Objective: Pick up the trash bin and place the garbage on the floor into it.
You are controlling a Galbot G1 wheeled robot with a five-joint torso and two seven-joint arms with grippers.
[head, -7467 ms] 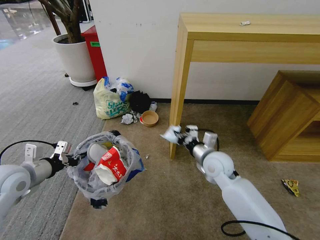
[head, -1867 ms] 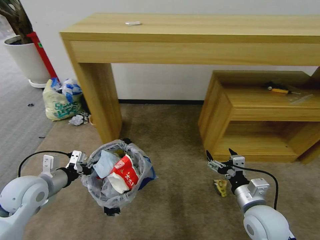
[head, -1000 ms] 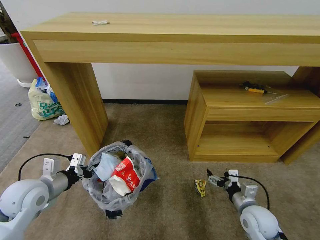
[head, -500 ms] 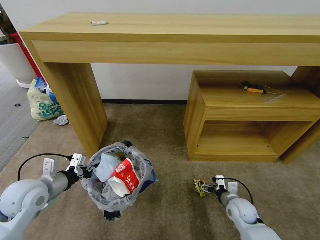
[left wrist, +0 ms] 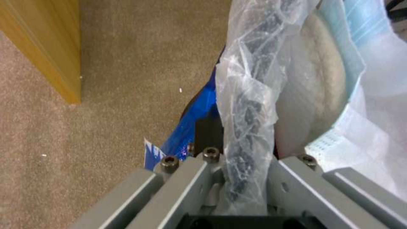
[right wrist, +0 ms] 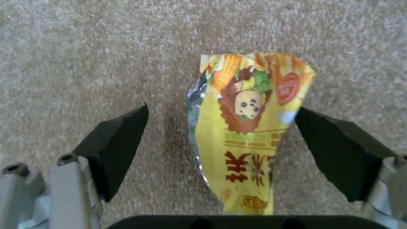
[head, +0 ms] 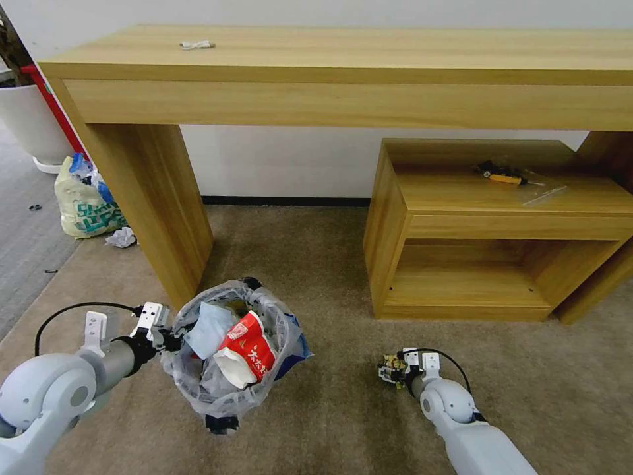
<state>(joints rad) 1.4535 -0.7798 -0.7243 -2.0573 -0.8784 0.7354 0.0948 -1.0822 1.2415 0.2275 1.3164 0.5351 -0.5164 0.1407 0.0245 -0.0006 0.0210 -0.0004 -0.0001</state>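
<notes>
L claw pinches the rim of the trash bin, fingers pressed on the bag-wrapped edge. Bin hangs off the carpet, just in front of the tabletop's leg. It's a small round black bin w/ a clear crinkly liner bearing blue print; liner bulges over the rim. Inside: crushed red-and-white carton, pale blue face mask, other white bits.

R claw is down at the carpet, spread wide, one black fingertip either side of a snack wrapper. Not yet gripping; wrapper lies flat on the floor betw. the fingers, a gap showing on one side, the other finger just beside its edge. Wrapper: yellow foil, silver inner edge showing, cartoon face, corn cob picture, red round badge, red characters. In head view it's a small yellow scrap at the claw tip, right of the bin, in front of the low wooden shelf unit.

Far left by the wall: yellowish green-printed shopping bag, crumpled tissue beside it.
</notes>
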